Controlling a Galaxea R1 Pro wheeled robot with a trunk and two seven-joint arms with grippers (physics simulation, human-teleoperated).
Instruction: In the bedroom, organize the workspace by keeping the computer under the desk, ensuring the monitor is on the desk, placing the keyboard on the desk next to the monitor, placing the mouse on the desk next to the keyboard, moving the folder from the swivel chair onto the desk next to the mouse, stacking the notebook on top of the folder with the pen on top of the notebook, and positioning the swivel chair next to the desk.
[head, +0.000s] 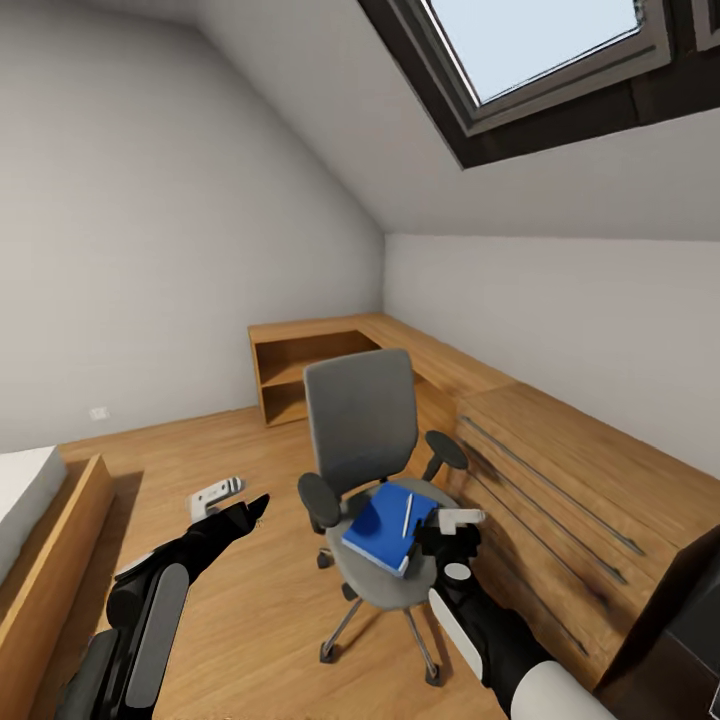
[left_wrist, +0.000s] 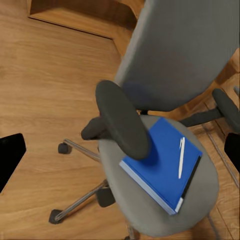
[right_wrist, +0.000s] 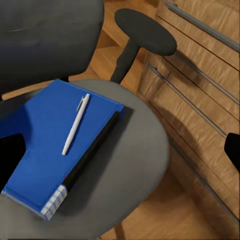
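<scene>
- Just ahead of right jaws (head: 452, 528), spread and empty: folder (right_wrist: 47, 145) on swivel chair (head: 365, 430) seat, pen (right_wrist: 75, 124) lying on top.
- Left jaws (head: 245, 512) empty, state unclear.
- Left to do: nearly everything, judging from this; nothing moved to table yet.

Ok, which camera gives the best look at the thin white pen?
The right wrist view: the thin white pen appears large and unobstructed, lying on the bright-blue flat folder on the grey swivel chair. The left wrist view shows the pen whole but smaller; in the head view it is a tiny sliver.
</scene>
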